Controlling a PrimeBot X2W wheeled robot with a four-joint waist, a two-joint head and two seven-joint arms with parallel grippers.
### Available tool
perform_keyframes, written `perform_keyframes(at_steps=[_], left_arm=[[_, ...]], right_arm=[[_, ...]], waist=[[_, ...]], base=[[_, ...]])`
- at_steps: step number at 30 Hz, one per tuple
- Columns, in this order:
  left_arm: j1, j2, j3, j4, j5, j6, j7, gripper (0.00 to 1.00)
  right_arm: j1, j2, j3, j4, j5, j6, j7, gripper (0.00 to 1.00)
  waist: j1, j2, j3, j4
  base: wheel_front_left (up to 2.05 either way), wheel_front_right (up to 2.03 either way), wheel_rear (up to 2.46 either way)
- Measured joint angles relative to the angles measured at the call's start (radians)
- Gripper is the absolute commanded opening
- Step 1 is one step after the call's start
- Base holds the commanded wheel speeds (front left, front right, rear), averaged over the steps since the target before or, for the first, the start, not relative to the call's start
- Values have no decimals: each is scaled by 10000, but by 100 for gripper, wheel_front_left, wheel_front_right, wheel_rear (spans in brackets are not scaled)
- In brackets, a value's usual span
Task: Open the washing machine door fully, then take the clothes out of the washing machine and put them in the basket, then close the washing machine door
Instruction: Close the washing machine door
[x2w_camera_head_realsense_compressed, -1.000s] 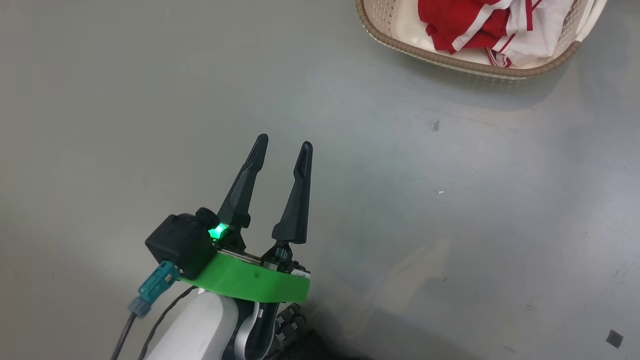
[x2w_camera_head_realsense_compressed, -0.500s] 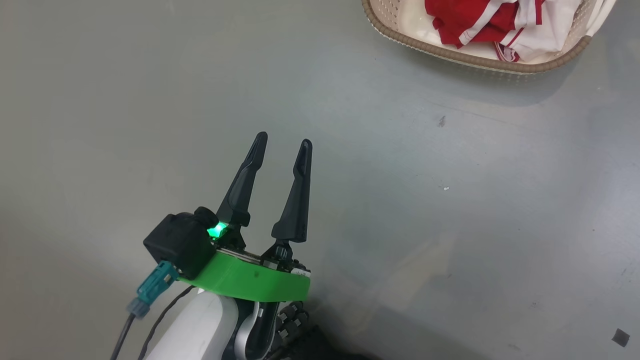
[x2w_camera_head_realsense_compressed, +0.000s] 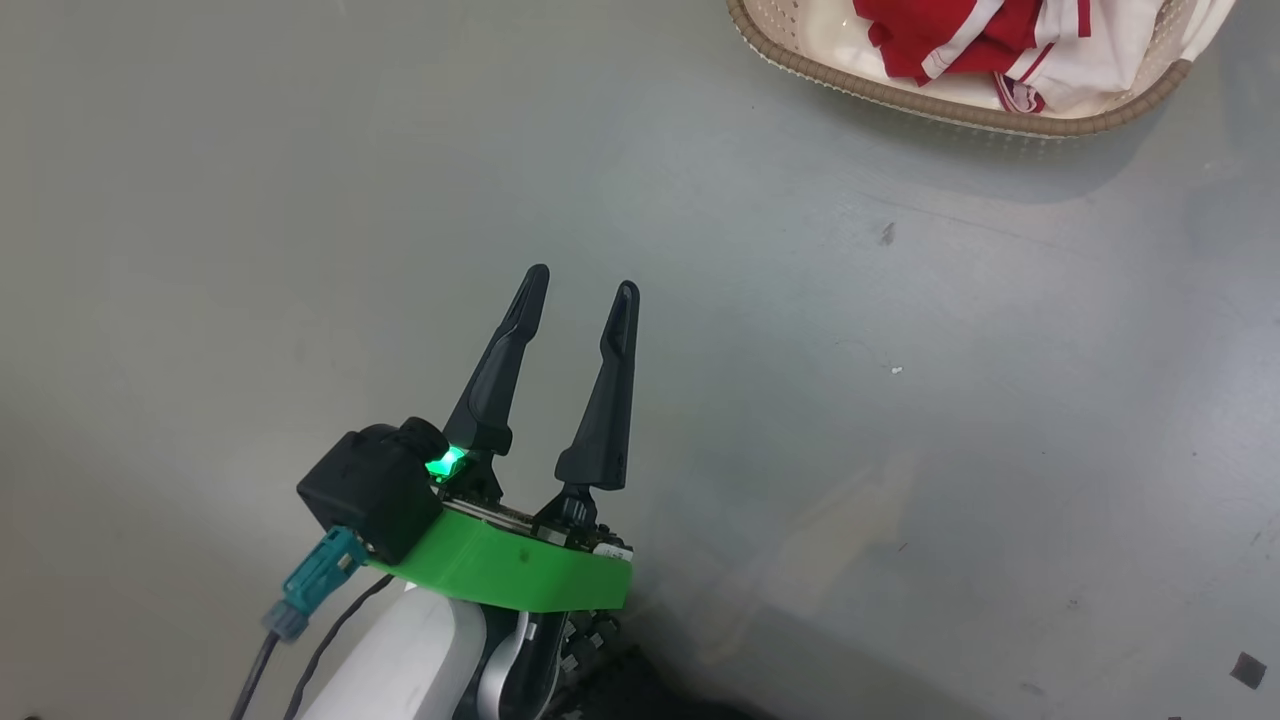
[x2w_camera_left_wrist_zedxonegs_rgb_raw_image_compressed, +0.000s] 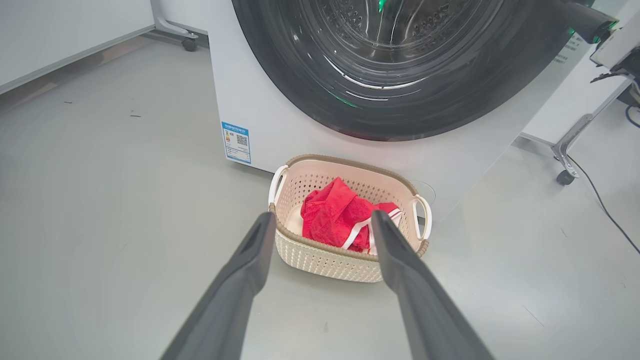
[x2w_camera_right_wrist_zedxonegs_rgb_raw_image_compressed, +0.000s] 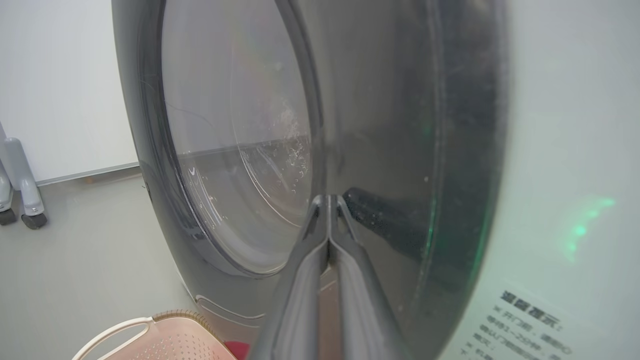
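The cream basket (x2w_camera_left_wrist_zedxonegs_rgb_raw_image_compressed: 325, 262) stands on the floor against the white washing machine (x2w_camera_left_wrist_zedxonegs_rgb_raw_image_compressed: 280, 115), below the door (x2w_camera_left_wrist_zedxonegs_rgb_raw_image_compressed: 300, 95). Red clothes (x2w_camera_left_wrist_zedxonegs_rgb_raw_image_compressed: 332, 212) with white trim lie in it. The door's black rim looks flush with the machine's front. My left gripper (x2w_camera_left_wrist_zedxonegs_rgb_raw_image_compressed: 322, 216) hangs open and empty, short of the basket and pointing at it. In the head view the left gripper (x2w_camera_head_realsense_compressed: 582, 280) is over bare floor, and the basket (x2w_camera_head_realsense_compressed: 900, 95) with the clothes (x2w_camera_head_realsense_compressed: 960, 35) is at the top right. My right gripper (x2w_camera_right_wrist_zedxonegs_rgb_raw_image_compressed: 328, 198) is shut, its tips against the door (x2w_camera_right_wrist_zedxonegs_rgb_raw_image_compressed: 235, 150) rim beside the glass.
Grey floor spreads to the left of the basket. A blue label (x2w_camera_left_wrist_zedxonegs_rgb_raw_image_compressed: 236, 142) marks the machine's front. A wheeled metal leg (x2w_camera_left_wrist_zedxonegs_rgb_raw_image_compressed: 565, 160) and a black cable (x2w_camera_left_wrist_zedxonegs_rgb_raw_image_compressed: 605, 210) lie to the right of the machine. A basket handle (x2w_camera_right_wrist_zedxonegs_rgb_raw_image_compressed: 115, 332) shows below the right gripper.
The head camera has shifted a little, so the basket sits higher in the picture. The left gripper stays open and has barely moved.
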Motion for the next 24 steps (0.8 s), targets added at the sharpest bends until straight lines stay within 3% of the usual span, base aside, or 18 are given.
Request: perform_keyframes(at_steps=[14, 24], left_arm=[[-366, -8, -130, 474, 359, 2, 0, 100], [-556, -12, 228, 1101, 1074, 2, -2, 100]], right_arm=[[839, -276, 539, 966, 90, -63, -897, 0], [2486, 359, 792, 1628, 612, -121, -2107, 0]], waist=[[0, 0, -495, 139], [0, 0, -1418, -221]], base=[[0, 0, 0], [0, 0, 0]])
